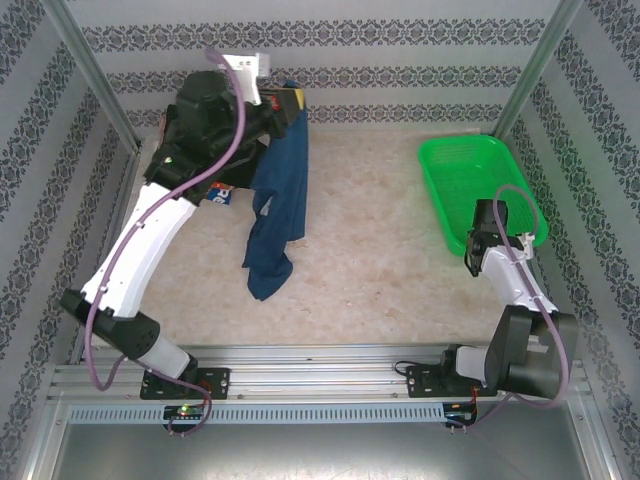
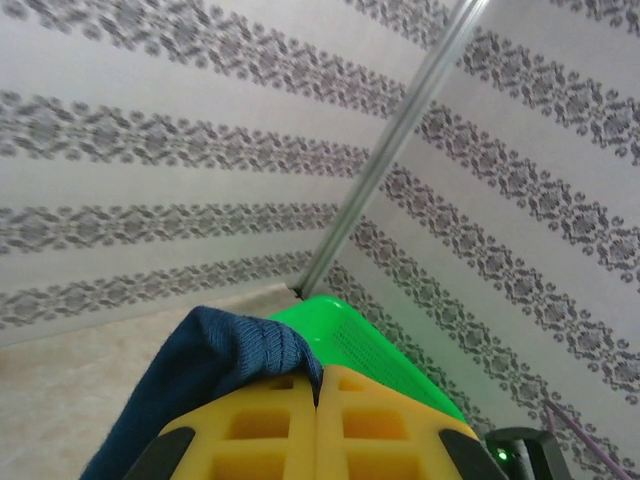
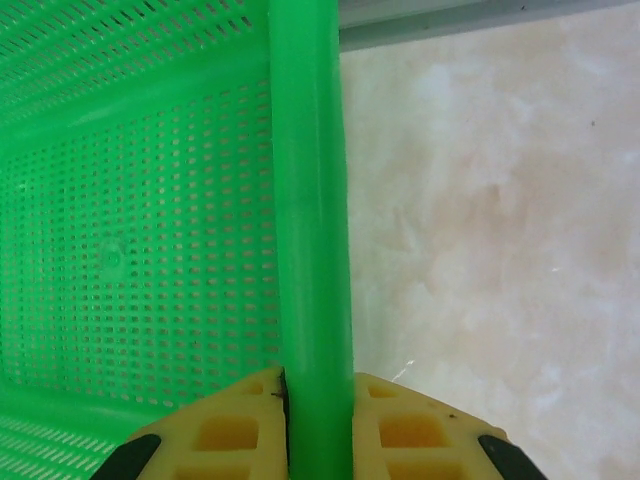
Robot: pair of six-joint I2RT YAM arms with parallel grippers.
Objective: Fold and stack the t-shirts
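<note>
Navy shirt [image 1: 275, 210]: bunched into a narrow rope, not spread. Its long axis runs far to near across the left half of the table [image 1: 390, 260]. The top end is at the far side and the tail points back toward the arm bases, drifting slightly left as it comes near.

The top end is raised off the table, pinched in the left gripper [image 1: 290, 100] close to the far wall. The lower end [image 1: 268, 280] lies crumpled on the table, about mid-depth.

In the left wrist view, the left gripper [image 2: 318, 400] is clamped on the cloth with its yellow fingers [image 2: 390, 430] pressed together. A ribbed navy fold bulges over the left finger and hangs away to the left.

A print scrap [image 1: 222, 197], blue and white, shows at the edge of the left arm. I cannot tell which cloth it belongs to.

Basket [image 1: 475, 185]: green mesh, on the right half of the table, well apart from the shirt. Its long side runs far to near.

Right gripper [image 1: 478, 245]: at the near left corner of the basket. In the right wrist view, the right gripper [image 3: 318, 400] is nipped narrow on the basket's rim [image 3: 310, 200], with one finger inside the mesh wall and one on the table side.
</note>
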